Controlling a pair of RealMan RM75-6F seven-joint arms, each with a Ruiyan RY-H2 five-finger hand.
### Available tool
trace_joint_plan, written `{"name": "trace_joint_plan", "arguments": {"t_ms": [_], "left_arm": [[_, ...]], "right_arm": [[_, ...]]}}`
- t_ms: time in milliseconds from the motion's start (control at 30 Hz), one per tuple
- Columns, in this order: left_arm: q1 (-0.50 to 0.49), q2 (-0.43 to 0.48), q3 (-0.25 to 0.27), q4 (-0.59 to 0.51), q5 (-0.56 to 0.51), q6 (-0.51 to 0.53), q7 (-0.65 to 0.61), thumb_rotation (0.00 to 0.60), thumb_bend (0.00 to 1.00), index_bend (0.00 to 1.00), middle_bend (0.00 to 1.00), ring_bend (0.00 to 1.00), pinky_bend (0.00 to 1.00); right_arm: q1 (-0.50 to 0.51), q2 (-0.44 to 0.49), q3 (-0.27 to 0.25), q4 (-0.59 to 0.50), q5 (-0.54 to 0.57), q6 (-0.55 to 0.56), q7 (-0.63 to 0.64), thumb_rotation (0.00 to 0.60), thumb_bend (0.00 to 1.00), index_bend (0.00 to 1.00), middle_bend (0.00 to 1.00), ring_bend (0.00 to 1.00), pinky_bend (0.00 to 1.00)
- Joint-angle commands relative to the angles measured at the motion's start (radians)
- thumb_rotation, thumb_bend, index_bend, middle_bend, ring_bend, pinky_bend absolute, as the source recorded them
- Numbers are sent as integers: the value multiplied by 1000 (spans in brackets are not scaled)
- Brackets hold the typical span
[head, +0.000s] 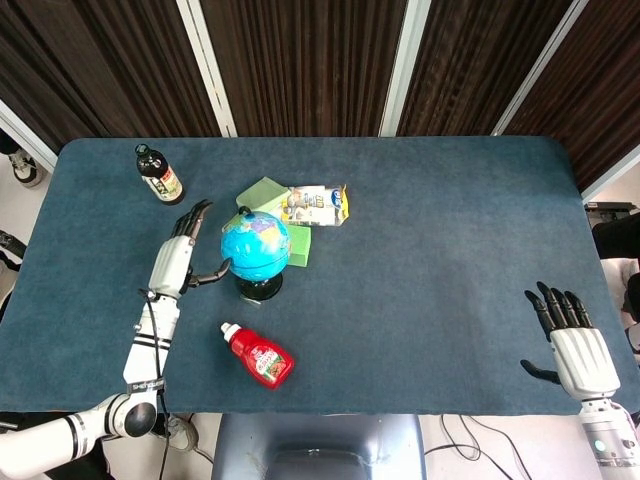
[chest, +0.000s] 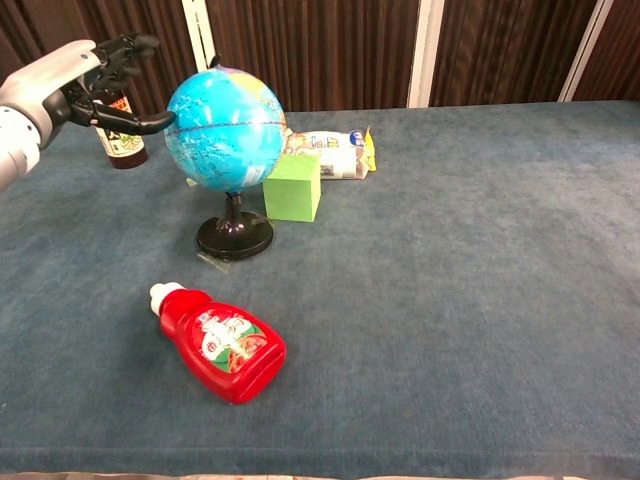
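Two hands show: your left hand (head: 178, 258) hangs with fingers spread and nothing in it, its thumb tip at the side of the globe (head: 255, 246), which stands upright on its black base near the table's left-centre. Your right hand (head: 574, 345) hovers open above the table's (head: 440, 220) near right corner. Crowding the globe are a green block (chest: 292, 186), a snack packet (chest: 330, 152), a dark sauce bottle (chest: 120, 135) and a lying ketchup bottle (chest: 220, 343).

We see left hand (chest: 75, 85) open beside globe (chest: 226, 125), thumb at its side; ketchup (chest: 222, 344) lies in front.
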Motion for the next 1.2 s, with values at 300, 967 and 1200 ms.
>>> {"name": "trace_joint_plan", "arguments": {"t_ms": [300,967,1200], "left_arm": [[-2,11,-12,36,-26,-36,-40,600,306,0,0,0,44],[90,166,66,-189,258,66,-307,600,314,0,0,0,45],[45,85,56,-152,247,81,-130,600,312,0,0,0,42]], "right_arm": [[1,-2,2,0,4,-2,-4,600,53,0,0,0,0],[3,-2,1,-10,-3,-2,-5,600,53,0,0,0,0],[2,9,3,-14,-1,-2,16,600,53,0,0,0,0]]}}
